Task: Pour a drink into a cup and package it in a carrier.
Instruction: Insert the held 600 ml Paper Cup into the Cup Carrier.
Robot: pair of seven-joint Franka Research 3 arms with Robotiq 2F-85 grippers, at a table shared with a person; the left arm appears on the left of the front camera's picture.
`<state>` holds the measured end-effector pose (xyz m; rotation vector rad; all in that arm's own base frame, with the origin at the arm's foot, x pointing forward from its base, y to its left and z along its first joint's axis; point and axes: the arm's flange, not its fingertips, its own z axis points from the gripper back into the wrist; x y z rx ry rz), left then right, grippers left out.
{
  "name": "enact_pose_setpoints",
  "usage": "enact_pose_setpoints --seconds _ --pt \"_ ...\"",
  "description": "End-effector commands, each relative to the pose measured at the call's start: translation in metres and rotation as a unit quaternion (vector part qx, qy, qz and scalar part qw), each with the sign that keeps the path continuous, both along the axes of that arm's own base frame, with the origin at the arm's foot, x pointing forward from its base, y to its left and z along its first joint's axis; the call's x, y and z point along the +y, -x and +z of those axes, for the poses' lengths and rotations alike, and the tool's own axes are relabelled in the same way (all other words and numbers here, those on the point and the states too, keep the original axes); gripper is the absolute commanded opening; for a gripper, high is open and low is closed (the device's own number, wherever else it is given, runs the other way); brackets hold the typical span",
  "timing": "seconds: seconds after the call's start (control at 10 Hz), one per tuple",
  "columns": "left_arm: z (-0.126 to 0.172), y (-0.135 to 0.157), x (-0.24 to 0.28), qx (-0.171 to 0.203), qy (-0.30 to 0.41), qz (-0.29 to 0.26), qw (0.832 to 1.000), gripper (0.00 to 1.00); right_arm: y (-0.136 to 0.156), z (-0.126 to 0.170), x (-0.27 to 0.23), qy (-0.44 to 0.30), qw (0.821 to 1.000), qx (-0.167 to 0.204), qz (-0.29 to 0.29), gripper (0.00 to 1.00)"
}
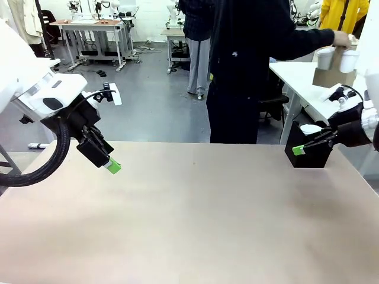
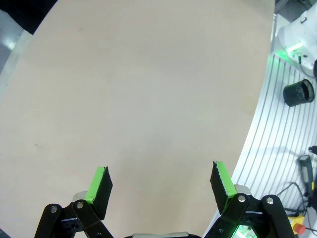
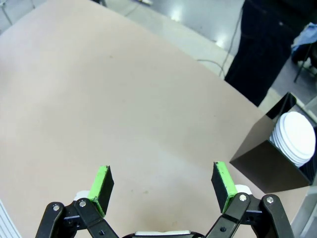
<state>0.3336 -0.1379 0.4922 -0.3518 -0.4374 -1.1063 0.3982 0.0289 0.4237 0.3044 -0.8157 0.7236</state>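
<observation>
My left gripper (image 1: 111,165) hangs open above the left part of the bare tan table (image 1: 189,219); in the left wrist view its green pads (image 2: 100,184) stand wide apart with nothing between them (image 2: 161,186). My right gripper (image 1: 302,148) is open too (image 3: 163,186), well above the table's right side. A person at the far side reaches right to a brown cardboard carrier (image 1: 331,72) with two white cups (image 1: 324,58) on a side table, one hand (image 1: 340,39) on its top. The drink and its pot are out of view.
A small black open box (image 1: 308,156) holding a stack of white lids (image 3: 295,137) stands at the table's far right, close by my right gripper. The person's dark torso (image 1: 249,71) stands behind the far edge. Ridged metal rails (image 2: 277,129) border the table by my left arm.
</observation>
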Motion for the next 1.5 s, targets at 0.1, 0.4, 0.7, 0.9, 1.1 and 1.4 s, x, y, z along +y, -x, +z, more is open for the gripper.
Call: enact_pose_setpoints --seconds 0.1,0.4,0.7,0.9,1.1,1.4 --pt "-0.0015 0.0 -0.0003 0.0 0.009 -0.003 1.0 1.0 -0.0001 0.001 -0.0009 -0.001 1.0 -0.002 -0.002 1.0" --pt "-0.0015 0.0 -0.0003 0.0 0.009 -0.003 1.0 1.0 -0.0001 0.001 -0.0009 -0.001 1.0 -0.002 -0.002 1.0" --pt "-0.0015 0.0 -0.0003 0.0 0.009 -0.003 1.0 1.0 -0.0001 0.001 -0.0009 -0.001 1.0 -0.002 -0.002 1.0" --pt "-0.0015 0.0 -0.0003 0.0 0.009 -0.003 1.0 1.0 -0.0001 0.001 -0.0009 -0.001 1.0 -0.002 -0.002 1.0" --pt "-0.0015 0.0 -0.0003 0.0 0.009 -0.003 1.0 1.0 -0.0001 0.001 -0.0009 -0.001 1.0 -0.002 -0.002 1.0" --pt "-0.0015 0.0 -0.0003 0.0 0.009 -0.003 1.0 1.0 -0.0001 0.001 -0.0009 -0.001 1.0 -0.002 -0.002 1.0"
